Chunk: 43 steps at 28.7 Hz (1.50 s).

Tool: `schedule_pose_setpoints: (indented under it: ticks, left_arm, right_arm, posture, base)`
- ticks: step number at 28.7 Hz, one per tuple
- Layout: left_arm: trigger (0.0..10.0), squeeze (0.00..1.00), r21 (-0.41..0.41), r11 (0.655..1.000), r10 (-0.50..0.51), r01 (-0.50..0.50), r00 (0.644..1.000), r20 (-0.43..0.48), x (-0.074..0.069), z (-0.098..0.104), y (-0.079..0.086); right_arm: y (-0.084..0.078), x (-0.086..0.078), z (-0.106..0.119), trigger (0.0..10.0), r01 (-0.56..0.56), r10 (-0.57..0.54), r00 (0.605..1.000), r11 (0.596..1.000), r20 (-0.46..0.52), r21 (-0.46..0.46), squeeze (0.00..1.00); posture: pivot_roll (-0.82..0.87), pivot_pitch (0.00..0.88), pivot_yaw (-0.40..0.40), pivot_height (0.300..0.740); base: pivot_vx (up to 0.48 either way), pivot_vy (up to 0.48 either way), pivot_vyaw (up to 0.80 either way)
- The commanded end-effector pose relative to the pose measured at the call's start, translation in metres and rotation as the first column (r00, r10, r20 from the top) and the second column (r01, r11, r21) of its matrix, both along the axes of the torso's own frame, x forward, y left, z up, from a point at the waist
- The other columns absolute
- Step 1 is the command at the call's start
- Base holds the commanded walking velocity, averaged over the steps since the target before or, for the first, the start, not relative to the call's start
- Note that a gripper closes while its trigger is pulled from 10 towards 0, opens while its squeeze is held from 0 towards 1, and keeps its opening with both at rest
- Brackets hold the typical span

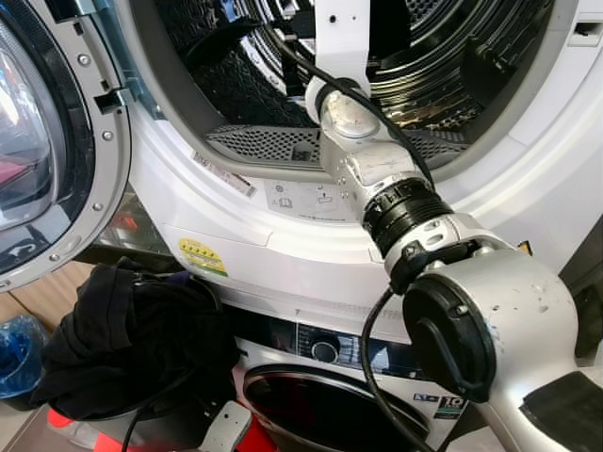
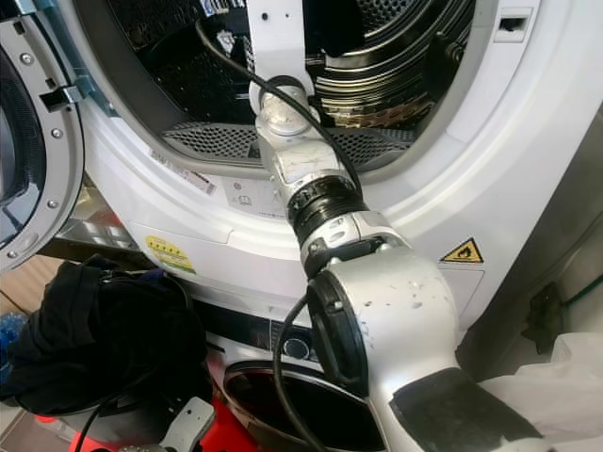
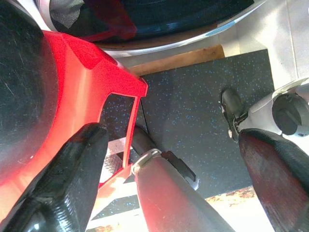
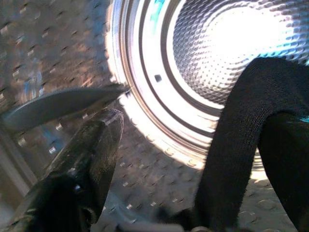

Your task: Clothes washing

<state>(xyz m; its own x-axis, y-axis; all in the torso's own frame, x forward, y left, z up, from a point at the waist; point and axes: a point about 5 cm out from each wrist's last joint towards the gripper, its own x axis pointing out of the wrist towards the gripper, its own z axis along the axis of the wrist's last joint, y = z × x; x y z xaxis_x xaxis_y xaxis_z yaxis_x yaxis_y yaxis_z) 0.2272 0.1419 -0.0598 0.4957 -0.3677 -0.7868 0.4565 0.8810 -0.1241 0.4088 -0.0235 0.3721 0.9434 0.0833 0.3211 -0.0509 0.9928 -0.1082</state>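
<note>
Left of frame: the open round door (image 1: 38,141) of the upper machine. Lower left: a heap of black clothes (image 1: 132,339) in a black tub on a red stand (image 3: 91,82), in front of a lower washing machine (image 1: 349,377). The left tool (image 3: 159,169) hangs beside the tub rim, fingers spread and holding nothing. Centre to upper right: the right arm (image 1: 377,179) reaches through the opening into the steel drum (image 2: 396,56). In the right wrist view, the right tool (image 4: 193,159) stands parted inside the drum, a black garment (image 4: 246,130) draped over one finger; a firm grip cannot be told.
</note>
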Motion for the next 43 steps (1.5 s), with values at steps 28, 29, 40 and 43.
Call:
schedule_pose_setpoints:
  ticks: [28,29,40,43]
  left_arm:
    - [10.0,0.0,0.004,1.0,0.017,-0.017,1.0,0.002,0.001,0.001,0.006]
    - [10.0,0.0,0.005,1.0,0.014,-0.014,1.0,0.004,0.002,0.001,0.006]
    - [10.0,0.0,0.005,1.0,0.008,-0.008,1.0,0.006,0.002,0.001,0.005]
    - [10.0,0.0,0.004,1.0,0.01,-0.01,1.0,0.009,0.002,0.002,0.005]
  right_arm:
    - [0.033,-0.015,0.009,10.0,-0.05,0.163,0.963,0.889,0.213,-0.456,0.0]
    - [0.022,-0.011,0.012,10.0,0.057,0.075,0.964,0.879,0.255,-0.473,0.0]
    - [-0.018,-0.001,0.018,10.0,0.209,-0.099,0.955,0.893,0.278,-0.398,0.0]
    - [-0.019,0.0,0.013,10.0,0.024,0.0,0.985,0.989,0.17,-0.143,0.0]
  posture:
    - [-0.09,0.0,0.139,0.74]
    - [-0.09,0.0,0.14,0.74]
    - [-0.09,0.0,0.139,0.74]
    - [-0.08,0.0,0.138,0.74]
  base:
    - [0.0,0.0,0.0]
    - [0.0,0.0,0.0]
    - [0.0,0.0,0.0]
    - [0.0,0.0,0.0]
